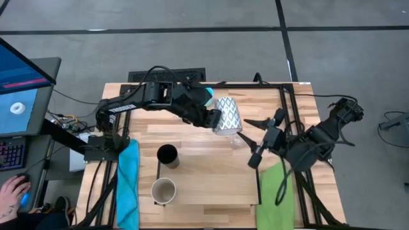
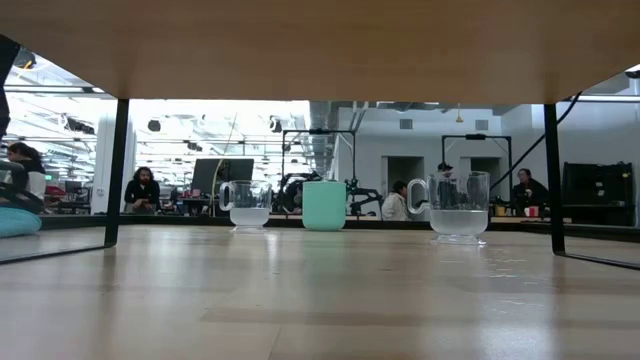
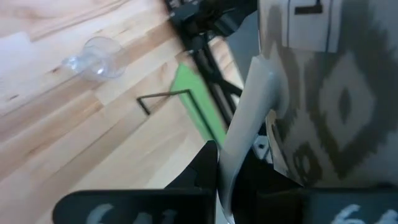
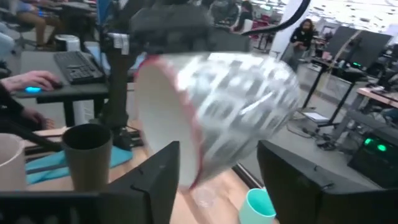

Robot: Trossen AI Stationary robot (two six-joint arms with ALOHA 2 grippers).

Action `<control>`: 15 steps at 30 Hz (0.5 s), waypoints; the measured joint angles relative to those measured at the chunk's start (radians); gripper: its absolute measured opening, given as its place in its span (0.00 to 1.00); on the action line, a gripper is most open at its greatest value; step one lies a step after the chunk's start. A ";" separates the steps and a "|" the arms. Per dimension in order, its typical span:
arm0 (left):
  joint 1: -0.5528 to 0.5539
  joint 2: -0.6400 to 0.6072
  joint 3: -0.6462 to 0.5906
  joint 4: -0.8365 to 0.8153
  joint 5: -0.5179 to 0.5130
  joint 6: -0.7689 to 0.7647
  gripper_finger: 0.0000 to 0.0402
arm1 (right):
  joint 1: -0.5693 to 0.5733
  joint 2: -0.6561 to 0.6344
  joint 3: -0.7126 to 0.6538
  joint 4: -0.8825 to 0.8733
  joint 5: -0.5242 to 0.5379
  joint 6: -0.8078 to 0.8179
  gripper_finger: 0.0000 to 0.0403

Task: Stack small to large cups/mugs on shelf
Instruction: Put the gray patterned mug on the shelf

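Patterned mug [image 1: 227, 115] in left gripper [image 1: 214, 119], seemingly tilted.

patterned cup [image 4: 230, 112] tilted, blurred | black tumbler [image 4: 87, 155] upright | teal cup [image 4: 258, 208] below

- One patterned mug [image 1: 227, 115], white and grey, far centre in the left gripper.
- One black tumbler [image 1: 167, 155], near left.
- One beige mug [image 1: 163, 190], nearest left.
- One teal cup [image 2: 324, 205], far side.
- Two clear glasses [image 2: 459, 207], far side.
- Two cloths: one blue [image 1: 128, 182] at left, one green [image 1: 276, 195] at right.
- Two arms, left [image 1: 137, 99] and right [image 1: 319, 137].
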 joint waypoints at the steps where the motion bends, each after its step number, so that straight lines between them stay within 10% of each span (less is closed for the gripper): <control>1: -0.001 0.002 -0.001 -0.009 0.000 0.003 0.01 | -0.008 0.000 0.000 0.004 0.003 0.000 0.62; 8: -0.003 0.020 -0.001 0.035 0.000 -0.005 0.01 | -0.050 0.003 0.000 0.024 0.012 -0.001 0.59; 15: -0.003 0.025 0.001 0.058 -0.008 -0.031 0.01 | -0.055 0.063 0.001 0.094 0.159 -0.071 0.28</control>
